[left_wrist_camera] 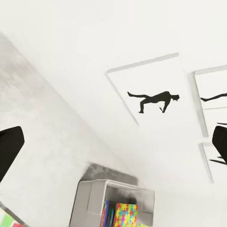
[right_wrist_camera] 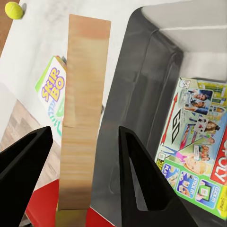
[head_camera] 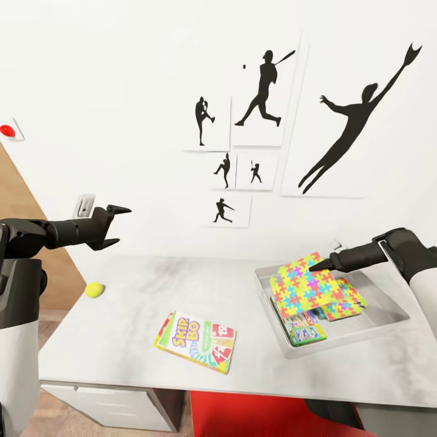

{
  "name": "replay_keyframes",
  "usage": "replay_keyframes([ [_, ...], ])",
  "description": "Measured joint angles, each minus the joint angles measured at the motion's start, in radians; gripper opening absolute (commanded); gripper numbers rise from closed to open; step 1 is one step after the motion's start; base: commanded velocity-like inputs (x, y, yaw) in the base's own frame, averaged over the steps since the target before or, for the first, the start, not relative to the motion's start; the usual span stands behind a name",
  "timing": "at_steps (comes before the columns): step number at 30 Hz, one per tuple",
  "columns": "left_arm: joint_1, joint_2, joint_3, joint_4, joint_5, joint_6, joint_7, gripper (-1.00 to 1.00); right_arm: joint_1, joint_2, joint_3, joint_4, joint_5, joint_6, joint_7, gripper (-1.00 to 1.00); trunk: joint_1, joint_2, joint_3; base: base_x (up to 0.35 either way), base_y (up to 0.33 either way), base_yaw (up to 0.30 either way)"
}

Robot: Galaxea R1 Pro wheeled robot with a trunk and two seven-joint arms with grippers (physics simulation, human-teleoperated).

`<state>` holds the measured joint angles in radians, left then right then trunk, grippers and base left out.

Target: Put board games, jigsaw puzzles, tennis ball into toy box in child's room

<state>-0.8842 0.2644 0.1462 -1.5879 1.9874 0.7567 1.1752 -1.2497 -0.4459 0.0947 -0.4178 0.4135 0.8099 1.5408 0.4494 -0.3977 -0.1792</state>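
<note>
My right gripper [head_camera: 315, 265] hovers over the light grey toy box [head_camera: 264, 274] at the table's right. A jigsaw puzzle [head_camera: 301, 285] lies tilted across the box's left wall. In the right wrist view its tan edge [right_wrist_camera: 85, 118] runs between the fingers [right_wrist_camera: 137, 179] with a small gap on each side, so this gripper is open. A second jigsaw puzzle [head_camera: 345, 308] and printed board games [head_camera: 306, 328] lie in the box. The SKIP-BO board game [head_camera: 195, 341] rests flat mid-table. The tennis ball [head_camera: 94, 289] sits at the left end. My left gripper [head_camera: 114, 226] hangs open above it.
The table [head_camera: 139, 291] stands against a white wall with black baseball silhouettes [head_camera: 349, 121]. A red chair [head_camera: 255, 416] is tucked under the front edge and white drawers [head_camera: 103, 403] sit below left. A red wall button [head_camera: 7, 130] and a socket [head_camera: 85, 205] are at the left.
</note>
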Motion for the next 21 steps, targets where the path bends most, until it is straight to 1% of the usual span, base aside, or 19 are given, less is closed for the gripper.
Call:
replay_keyframes([
  [21, 0.0, 0.0, 0.001, -0.002, 0.003, 0.001, 0.0, 1.0, -0.001, -0.004, -0.003, 0.003, -0.003, -0.071, 0.007, -1.0, 0.0, 0.0, -0.035, 0.0, 0.0, 0.0],
])
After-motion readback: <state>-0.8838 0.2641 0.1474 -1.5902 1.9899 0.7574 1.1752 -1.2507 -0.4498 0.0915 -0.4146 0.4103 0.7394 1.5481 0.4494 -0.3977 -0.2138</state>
